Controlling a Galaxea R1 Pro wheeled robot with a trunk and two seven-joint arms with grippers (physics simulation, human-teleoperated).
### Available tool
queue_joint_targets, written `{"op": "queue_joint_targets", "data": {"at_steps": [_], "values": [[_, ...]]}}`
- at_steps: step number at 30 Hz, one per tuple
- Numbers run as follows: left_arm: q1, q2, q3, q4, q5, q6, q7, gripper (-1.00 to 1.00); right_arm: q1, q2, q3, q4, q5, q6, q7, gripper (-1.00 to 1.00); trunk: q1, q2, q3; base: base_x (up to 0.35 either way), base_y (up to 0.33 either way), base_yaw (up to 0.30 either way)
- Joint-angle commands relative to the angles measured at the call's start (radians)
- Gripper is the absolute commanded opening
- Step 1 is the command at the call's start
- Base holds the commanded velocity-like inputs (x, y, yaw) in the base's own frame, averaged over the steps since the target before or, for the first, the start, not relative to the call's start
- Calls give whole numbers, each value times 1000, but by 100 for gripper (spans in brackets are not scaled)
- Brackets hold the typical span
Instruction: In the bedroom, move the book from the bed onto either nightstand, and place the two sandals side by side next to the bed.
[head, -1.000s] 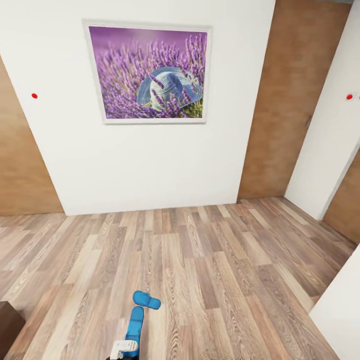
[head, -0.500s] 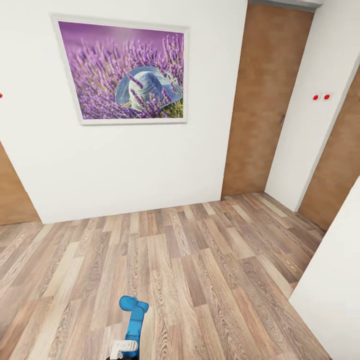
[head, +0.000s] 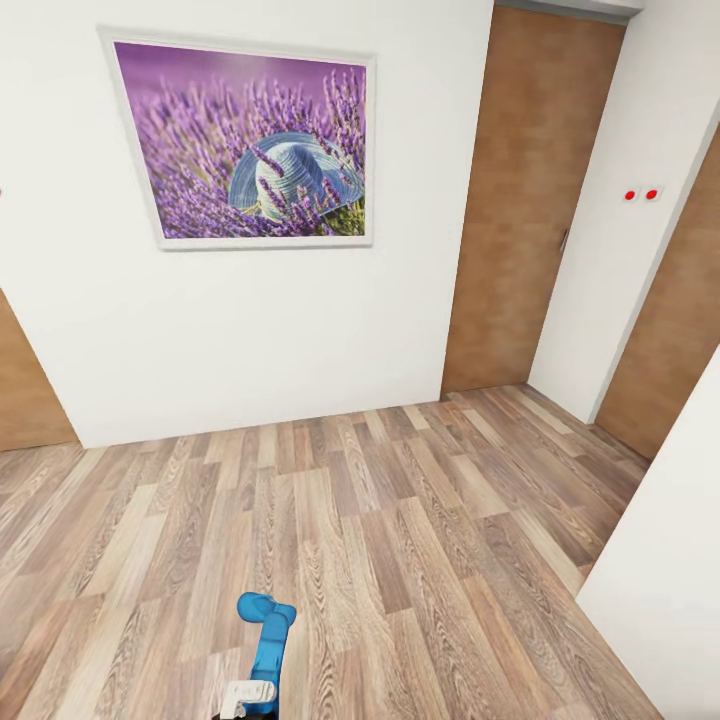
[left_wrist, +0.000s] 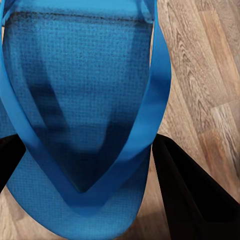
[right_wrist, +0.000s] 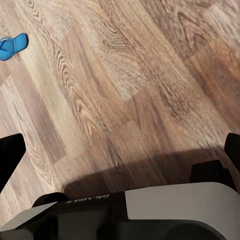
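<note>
The left end effector (left_wrist: 87, 165) is clamped on a bright blue flat flip-flop sandal (left_wrist: 80, 100), black fingers (left_wrist: 192, 195) at either side. The right end effector's (right_wrist: 120, 150) fingers stand apart, gripping nothing, above the wood-plank floor (right_wrist: 130, 80), where a second blue sandal (right_wrist: 11, 45) lies well away.

text: "GALAXEA" (mirrored, faint) | on: robot base (right_wrist: 125, 207)

Wood-plank floor (head: 420, 540); one blue sandal (right_wrist: 12, 46) lying on it.

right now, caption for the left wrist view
Blue sandal held between the left gripper's black fingers above wood-plank floor.
</note>
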Motion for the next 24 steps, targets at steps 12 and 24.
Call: {"op": "queue_joint_targets", "data": {"at_steps": [12, 24], "values": [[-1, 0, 5, 1, 4, 0, -7, -100, -1, 0, -7, 0, -10, 8, 5, 100, 0, 0, -1, 0, 0, 0], [-1, 0, 5, 1, 4, 0, -7, -100, 0, 0, -6, 0, -10, 8, 6, 100, 0, 0, -1, 0, 0, -21]]}}
